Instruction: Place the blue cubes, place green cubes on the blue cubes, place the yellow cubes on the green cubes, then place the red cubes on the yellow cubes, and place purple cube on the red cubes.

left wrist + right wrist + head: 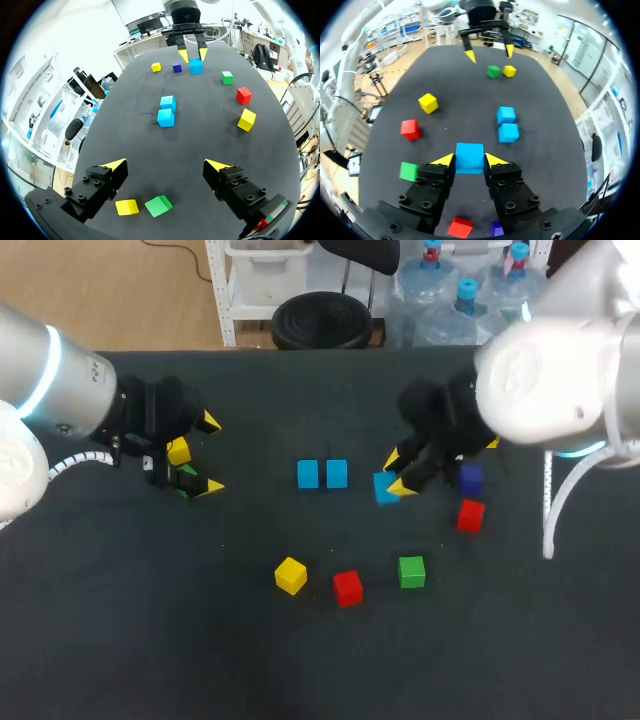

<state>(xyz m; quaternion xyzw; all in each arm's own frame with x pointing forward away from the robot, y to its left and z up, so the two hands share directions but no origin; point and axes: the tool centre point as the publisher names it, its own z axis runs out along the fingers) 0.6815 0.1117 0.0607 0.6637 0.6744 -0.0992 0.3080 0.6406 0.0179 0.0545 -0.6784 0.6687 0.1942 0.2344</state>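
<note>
Two blue cubes (308, 474) (337, 474) sit side by side at mid-table. My right gripper (397, 475) is shut on a third blue cube (384, 490) (469, 157) just right of that pair (508, 133). My left gripper (211, 454) (165, 167) stands open at the left, with a yellow cube (178, 451) (127, 206) and a green cube (185, 475) (158, 205) lying loose on the table below it. Nearer the front lie a yellow cube (291, 575), a red cube (347, 588) and a green cube (411, 571). A purple cube (470, 478) and a red cube (470, 515) lie beside the right gripper.
In the left wrist view another yellow cube (156, 66) lies just left of the purple cube (177, 67), behind my right arm. The dark table (150, 640) has bare surface along its front and left front.
</note>
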